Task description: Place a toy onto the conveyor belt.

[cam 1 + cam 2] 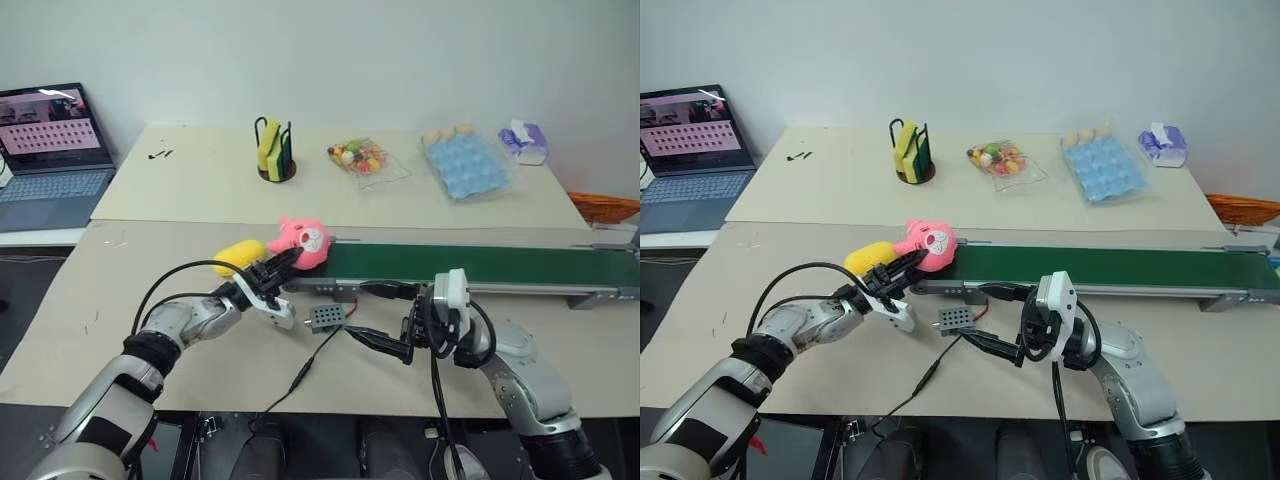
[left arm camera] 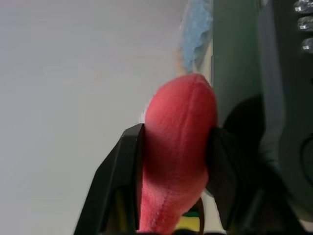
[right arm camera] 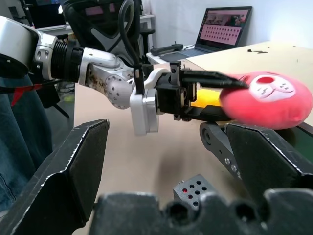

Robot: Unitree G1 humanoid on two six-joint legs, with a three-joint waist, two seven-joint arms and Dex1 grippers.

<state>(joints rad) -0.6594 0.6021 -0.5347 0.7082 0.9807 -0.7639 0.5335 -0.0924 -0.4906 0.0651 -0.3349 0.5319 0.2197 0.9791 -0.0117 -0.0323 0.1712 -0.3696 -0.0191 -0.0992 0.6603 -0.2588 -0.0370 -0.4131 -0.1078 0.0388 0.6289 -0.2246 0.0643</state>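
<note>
The pink plush toy [image 1: 305, 240] is held just above the left end of the dark green conveyor belt [image 1: 470, 265], its face turned up. My left gripper [image 1: 290, 262] reaches it from the left and is shut on the toy's near edge. In the left wrist view the black fingers [image 2: 124, 166] press both sides of the toy [image 2: 178, 147]. My right gripper [image 1: 358, 311] hovers open in front of the belt, pointing left, with nothing between its fingers. The right wrist view shows the toy [image 3: 269, 98] held up over the belt's end.
A yellow plush [image 1: 238, 257] lies just left of the toy. A small grey box [image 1: 326, 318] with a cable sits below the belt. Along the back stand a laptop [image 1: 50, 150], a sponge holder [image 1: 273, 150], a bag of sweets [image 1: 360, 160], a blue egg tray [image 1: 465, 165] and tissues [image 1: 525, 142].
</note>
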